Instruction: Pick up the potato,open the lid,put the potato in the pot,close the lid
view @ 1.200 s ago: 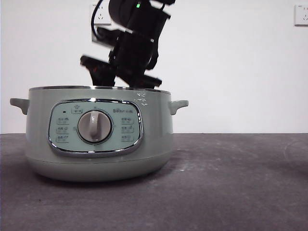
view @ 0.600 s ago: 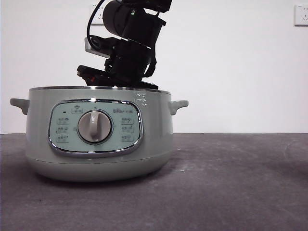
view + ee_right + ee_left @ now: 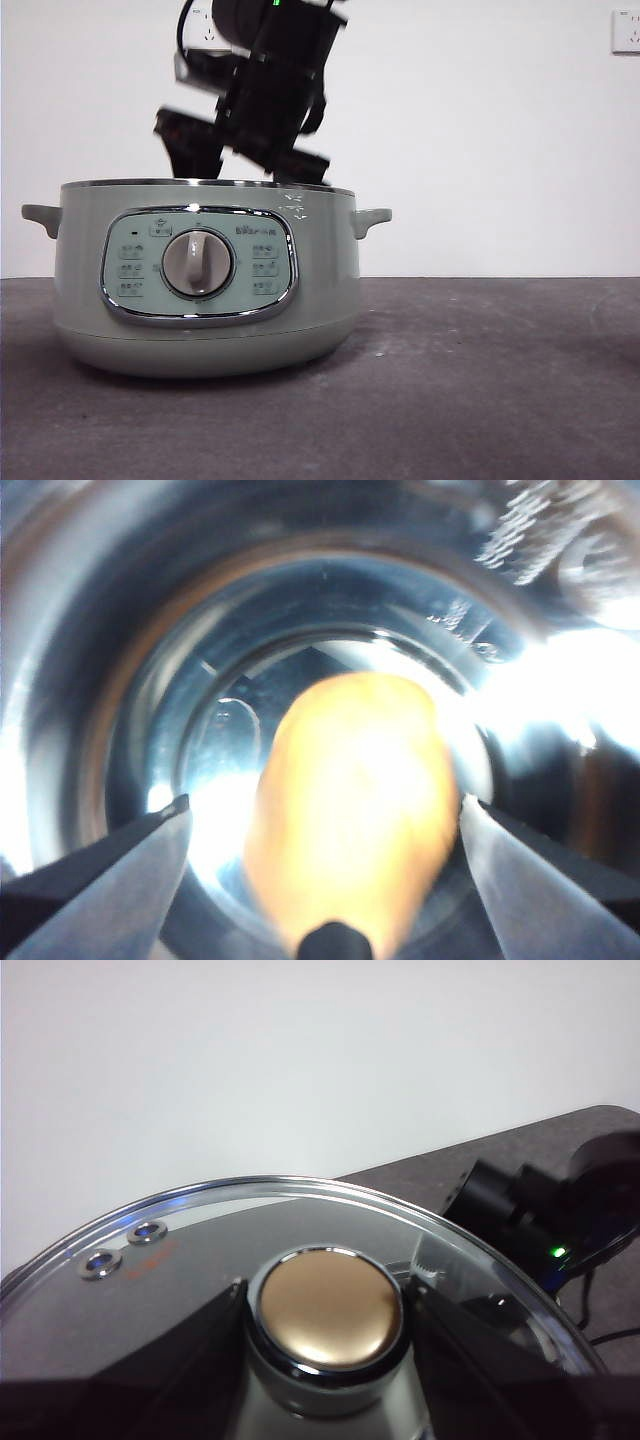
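Observation:
The pale green pot stands at the left in the front view, with no lid on it. My right gripper reaches down past its rim, jaws open. In the right wrist view the orange-brown potato lies inside the pot's shiny bowl, between the spread jaws of the right gripper. My left gripper is shut on the round knob of the glass lid and holds it in the air, out of the front view.
The dark table stretches to the right of the pot. A white wall with sockets is behind. The right arm's black body shows past the lid's rim in the left wrist view.
The arm over the pot dipped half a second ago and has since risen a little. The pot has not moved.

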Robot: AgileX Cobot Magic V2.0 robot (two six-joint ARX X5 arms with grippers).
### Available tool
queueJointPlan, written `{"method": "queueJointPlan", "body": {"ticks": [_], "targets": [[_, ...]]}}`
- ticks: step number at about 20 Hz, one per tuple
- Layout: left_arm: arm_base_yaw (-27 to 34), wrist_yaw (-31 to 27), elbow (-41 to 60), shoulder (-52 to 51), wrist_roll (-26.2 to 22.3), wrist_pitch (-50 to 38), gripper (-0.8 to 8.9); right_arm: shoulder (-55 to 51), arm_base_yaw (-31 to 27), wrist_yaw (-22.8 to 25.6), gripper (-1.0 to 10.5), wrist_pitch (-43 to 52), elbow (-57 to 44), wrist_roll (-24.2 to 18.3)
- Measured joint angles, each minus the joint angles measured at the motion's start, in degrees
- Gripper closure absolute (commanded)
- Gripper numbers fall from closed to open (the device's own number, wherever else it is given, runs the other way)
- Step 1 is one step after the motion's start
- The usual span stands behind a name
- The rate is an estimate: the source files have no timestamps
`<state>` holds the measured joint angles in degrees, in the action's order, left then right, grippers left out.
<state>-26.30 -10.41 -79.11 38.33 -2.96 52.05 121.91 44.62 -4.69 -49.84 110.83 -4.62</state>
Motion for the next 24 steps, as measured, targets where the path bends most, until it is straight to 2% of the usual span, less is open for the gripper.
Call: {"method": "queueJointPlan", "body": {"ticks": [5,7,9,13,18,24], "targets": [[0.0,0.2,0.0,6.5,0.0,-2.3,8.22,-14.2,-0.1,1.4,5.1,-8.9,0.0,1.4],[0.0,0.7,0.0,10.3,0.0,-4.6,8.22,-20.5,-0.3,5.0,5.1,-11.9,0.0,2.3],[0.0,3.7,0.0,14.0,0.0,-7.6,8.22,-26.9,-0.4,9.3,5.1,-14.1,0.0,3.4],[0.0,6.6,0.0,19.6,1.2,-13.2,8.22,-37.1,-0.9,14.0,5.1,-15.5,0.0,4.4],[-2.5,6.3,1.7,22.5,2.7,-20.3,8.22,-46.1,-1.6,16.8,5.1,-17.8,0.0,5.8],[-5.0,6.1,11.6,22.5,5.2,-30.8,8.22,-50.9,-1.9,16.9,5.1,-25.8,0.0,7.1]]}}
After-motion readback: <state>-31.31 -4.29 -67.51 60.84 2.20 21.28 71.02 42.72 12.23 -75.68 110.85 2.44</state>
